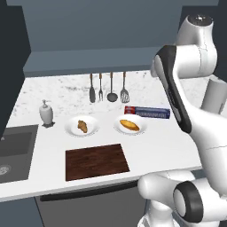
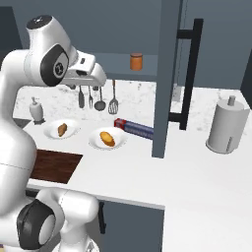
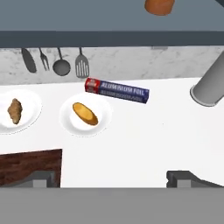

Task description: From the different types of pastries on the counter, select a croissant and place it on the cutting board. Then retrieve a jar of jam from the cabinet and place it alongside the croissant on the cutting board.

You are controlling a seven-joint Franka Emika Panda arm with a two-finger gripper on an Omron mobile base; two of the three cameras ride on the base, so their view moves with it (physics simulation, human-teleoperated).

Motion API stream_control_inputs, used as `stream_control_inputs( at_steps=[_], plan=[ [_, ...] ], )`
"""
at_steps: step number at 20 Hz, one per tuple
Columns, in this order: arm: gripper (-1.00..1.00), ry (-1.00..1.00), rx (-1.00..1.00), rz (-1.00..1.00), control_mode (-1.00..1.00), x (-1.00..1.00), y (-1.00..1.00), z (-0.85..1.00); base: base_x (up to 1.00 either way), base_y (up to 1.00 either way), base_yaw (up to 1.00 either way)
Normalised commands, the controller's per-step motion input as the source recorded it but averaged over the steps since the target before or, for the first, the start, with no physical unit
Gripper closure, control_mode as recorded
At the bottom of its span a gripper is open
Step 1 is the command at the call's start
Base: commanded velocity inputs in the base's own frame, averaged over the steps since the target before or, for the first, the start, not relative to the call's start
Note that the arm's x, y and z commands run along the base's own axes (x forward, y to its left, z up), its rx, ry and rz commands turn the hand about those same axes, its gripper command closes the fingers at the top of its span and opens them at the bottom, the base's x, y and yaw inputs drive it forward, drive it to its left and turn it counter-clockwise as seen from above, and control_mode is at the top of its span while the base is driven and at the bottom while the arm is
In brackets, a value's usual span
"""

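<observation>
My claw (image 3: 113, 177) is hanging up high over the worktop (image 1: 164, 137), jaws spread about as wide as they go, nothing in them. Looking down past my fingertips (image 3: 43, 178) I can see most of the spread.

The croissant (image 1: 82, 126) sits on a white plate (image 1: 71, 129) toward the left, and the longer orange-yellow loaf (image 1: 129, 125) is on its own white plate (image 1: 142, 120) just to the right of it. The two plates are near each other but not touching. The cutting board (image 1: 96, 161) lies in front of the croissant's plate, close to the front edge of the worktop, bare on top.

Behind the loaf's plate there's a blue box of aluminium foil (image 1: 147, 112) lying flat, angled a bit. Four utensils (image 1: 108, 88) hang on the back wall, and a white soap dispenser (image 1: 46, 112) stands off to the left next to the sink (image 1: 17, 153).

The jar of jam (image 2: 136, 61) is up in the open cabinet, on the shelf above the utensils. I think it's standing upright, but it's small in the right base view and cut off at the top edge of my hand view, so don't quote me. The cabinet door (image 2: 165, 78) hangs open to the right of it, and a paper towel roll (image 2: 226, 125) stands further right on the worktop.
</observation>
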Motion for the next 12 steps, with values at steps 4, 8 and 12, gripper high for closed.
stream_control_inputs(
  at_steps=[4, 8, 12],
  plan=[
    [-1.0, -0.15, -0.01, 0.0, -1.0, 0.33, -0.36, 0.14, 0.0, 0.0, 0.0],
    [-1.0, -0.06, 0.0, 0.0, -1.0, 0.23, -0.54, 0.27, 0.0, 0.0, 0.0],
    [-1.0, -0.03, 0.0, 0.0, -1.0, 0.8, -0.03, 0.14, 0.0, 0.0, 0.0]
  ],
)
